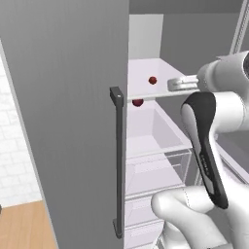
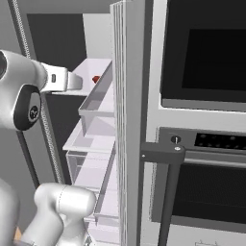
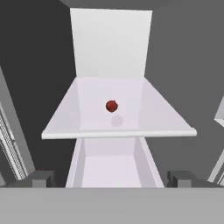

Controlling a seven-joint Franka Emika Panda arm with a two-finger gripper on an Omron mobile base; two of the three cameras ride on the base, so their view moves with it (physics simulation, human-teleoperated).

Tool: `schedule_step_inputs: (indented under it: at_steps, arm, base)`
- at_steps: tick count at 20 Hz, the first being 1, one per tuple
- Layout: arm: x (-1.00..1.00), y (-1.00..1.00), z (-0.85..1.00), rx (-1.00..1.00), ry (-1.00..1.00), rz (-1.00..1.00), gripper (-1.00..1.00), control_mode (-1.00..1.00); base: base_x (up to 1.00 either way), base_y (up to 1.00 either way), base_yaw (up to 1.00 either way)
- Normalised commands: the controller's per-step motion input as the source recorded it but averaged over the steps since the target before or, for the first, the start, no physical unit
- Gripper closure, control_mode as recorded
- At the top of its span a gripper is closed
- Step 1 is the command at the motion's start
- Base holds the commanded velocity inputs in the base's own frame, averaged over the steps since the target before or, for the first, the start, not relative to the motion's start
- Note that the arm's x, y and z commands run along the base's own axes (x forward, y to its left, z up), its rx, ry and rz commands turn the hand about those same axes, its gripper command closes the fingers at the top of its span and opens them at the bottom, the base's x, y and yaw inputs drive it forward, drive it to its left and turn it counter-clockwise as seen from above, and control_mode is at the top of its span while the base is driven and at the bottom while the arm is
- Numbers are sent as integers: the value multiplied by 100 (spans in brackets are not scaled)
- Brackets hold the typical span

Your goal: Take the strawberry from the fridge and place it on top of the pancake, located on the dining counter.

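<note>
The fridge [image 1: 73, 97] stands with its left door shut and its right side open. A small dark red strawberry [image 1: 152, 80] [image 2: 96, 79] [image 3: 112, 106] lies alone on a white shelf [image 3: 87, 127] inside. My gripper [image 1: 171, 84] [image 2: 79, 82] [image 3: 112, 177] hovers at shelf height, just outside the shelf's front edge. It points at the berry, is open, holds nothing and is clear of the berry. The dark fingertips [image 3: 41, 178] stand wide apart. The pancake and the dining counter are out of view.
A rounder dark red fruit [image 1: 138, 102] peeks out under the shelf, above a white bin [image 1: 155, 131] and clear drawers [image 1: 155, 170]. A long dark handle [image 1: 116, 160] runs down the shut door. The open door's bins [image 2: 96, 110] and an oven [image 2: 206, 62] are on the right.
</note>
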Motion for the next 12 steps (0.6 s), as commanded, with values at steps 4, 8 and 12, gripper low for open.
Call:
schedule_step_inputs:
  at_steps: [4, 8, 12]
  arm:
    - [81, 0, -25, 2, 0, -1, -100, -100]
    - [100, 0, -34, 0, 17, -4, -100, -100]
    - [92, -9, -33, 1, 18, -5, -100, -100]
  base:
    - [0, 0, 0]
    - [0, 0, 0]
    - [0, 0, 0]
